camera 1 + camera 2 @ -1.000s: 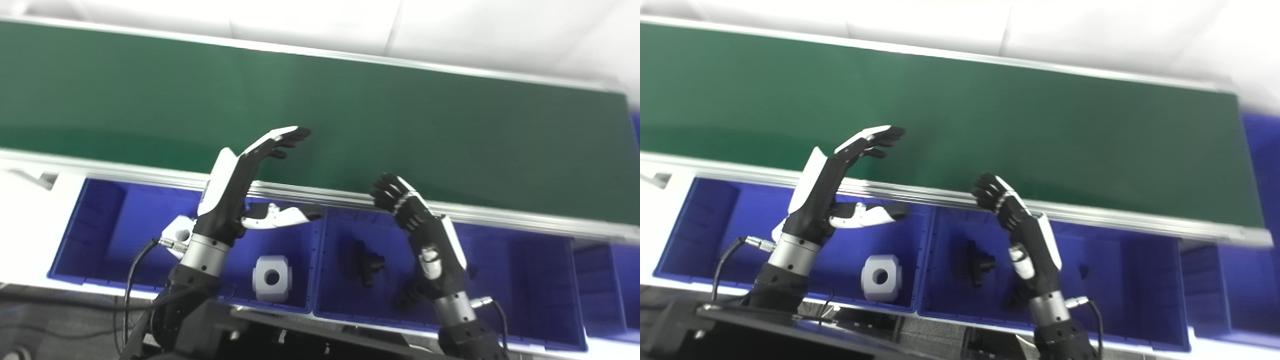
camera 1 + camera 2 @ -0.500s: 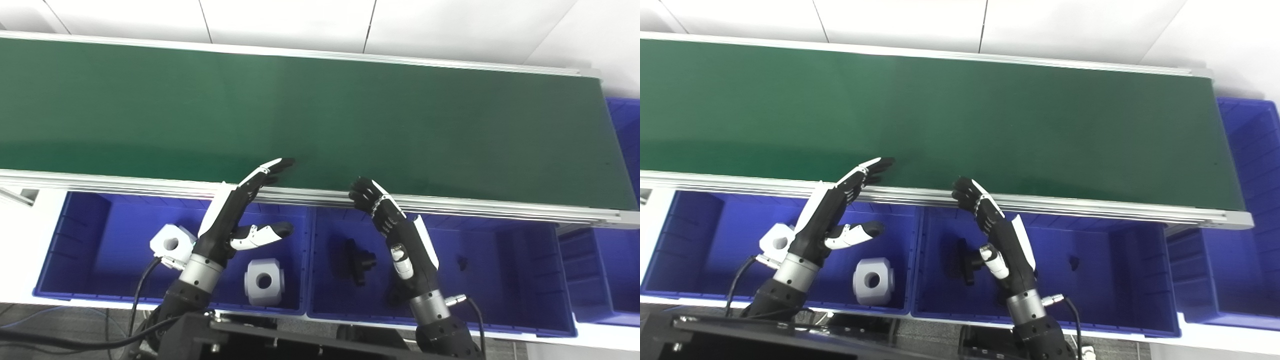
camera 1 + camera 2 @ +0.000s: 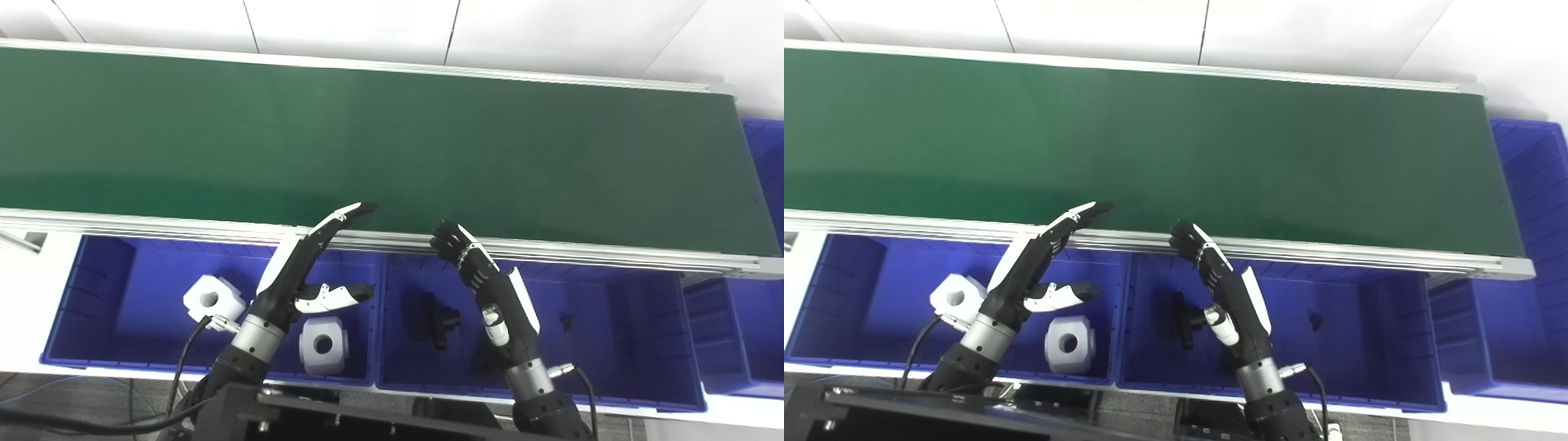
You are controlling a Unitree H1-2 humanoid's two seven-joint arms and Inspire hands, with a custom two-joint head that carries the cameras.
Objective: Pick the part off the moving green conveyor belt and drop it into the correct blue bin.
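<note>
Left eye view, items listed left to right.

Conveyor belt [image 3: 392,141]: green, runs across beyond both hands. No part shows anywhere on it; the thing to be picked is not in view.

Left bin [image 3: 141,288]: blue, beneath the left hand. Holds two white blocks [image 3: 209,299], each with a round hole, one left of the wrist, one just right of it.

Left hand [image 3: 306,263]: released, fingers straight and together, tips over the near rail of the belt, thumb held out to the side. Holds nothing.

Middle bin [image 3: 612,318]: blue, beneath the right hand. Holds a black part [image 3: 438,318] to the left of that hand, and a small dark bit to its right.

Right hand [image 3: 490,288]: released, fingers loosely curled at the rail, empty.

Step in hand, by judgement: waiting. Best done by keeping both hands open and low over the near rail, so whichever is closer can close on a part as it arrives. White likely goes left, black to the middle.
</note>
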